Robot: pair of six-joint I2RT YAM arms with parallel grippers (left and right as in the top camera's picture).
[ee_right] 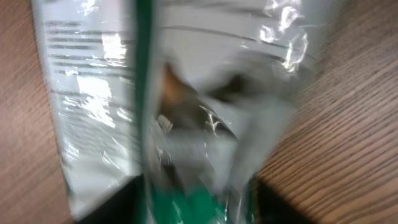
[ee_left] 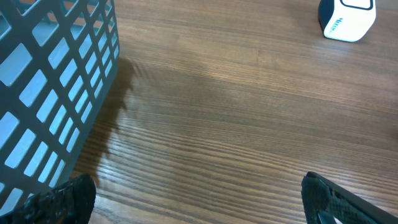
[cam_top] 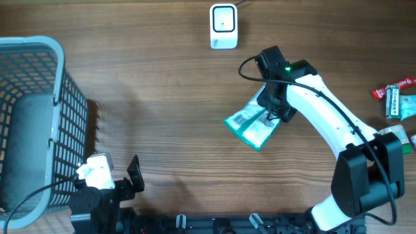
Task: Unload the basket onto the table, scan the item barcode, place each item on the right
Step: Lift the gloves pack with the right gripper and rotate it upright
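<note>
The right gripper sits over a shiny green and silver plastic packet. The packet lies on the brown wooden table, apart from the small white barcode scanner at the far edge. The jaws do not clamp the packet. The left gripper hangs wide open and empty beside a grey plastic basket.
</note>
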